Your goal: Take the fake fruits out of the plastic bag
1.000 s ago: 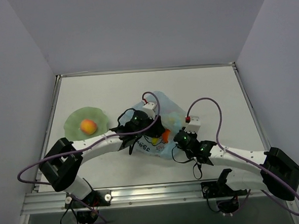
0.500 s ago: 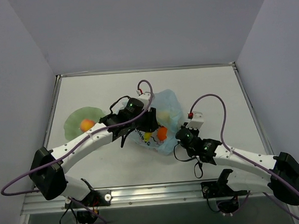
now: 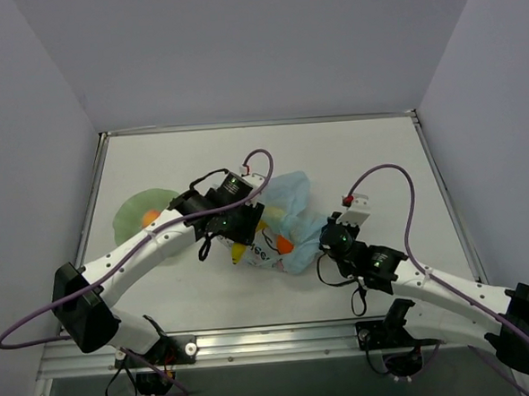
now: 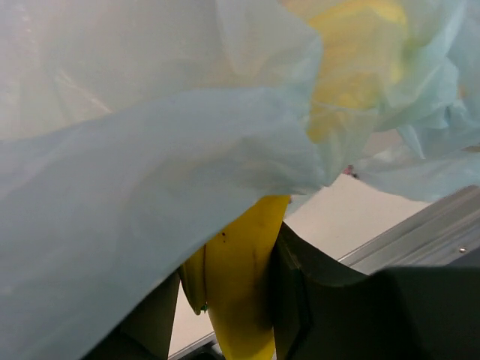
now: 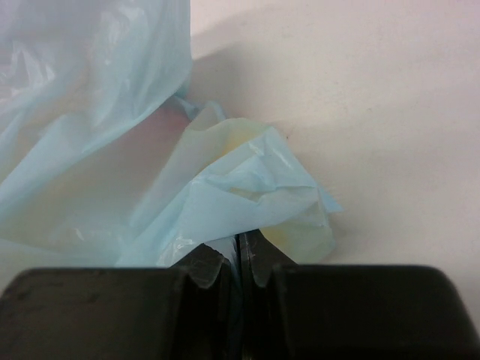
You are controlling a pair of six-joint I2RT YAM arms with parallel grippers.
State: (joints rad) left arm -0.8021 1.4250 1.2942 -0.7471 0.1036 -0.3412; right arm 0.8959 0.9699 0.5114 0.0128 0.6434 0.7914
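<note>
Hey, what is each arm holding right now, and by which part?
The left end effector grips the banana around its exposed end, the rest hidden by the bag. The right end effector pinches a crumpled fold at the bag's edge.

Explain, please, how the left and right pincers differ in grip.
The left pincer grips the banana, jaws apart by it; the right pincer is shut on a fold of the plastic bag. The left works at the bag's left side, the right at its right. Both hold something.
</note>
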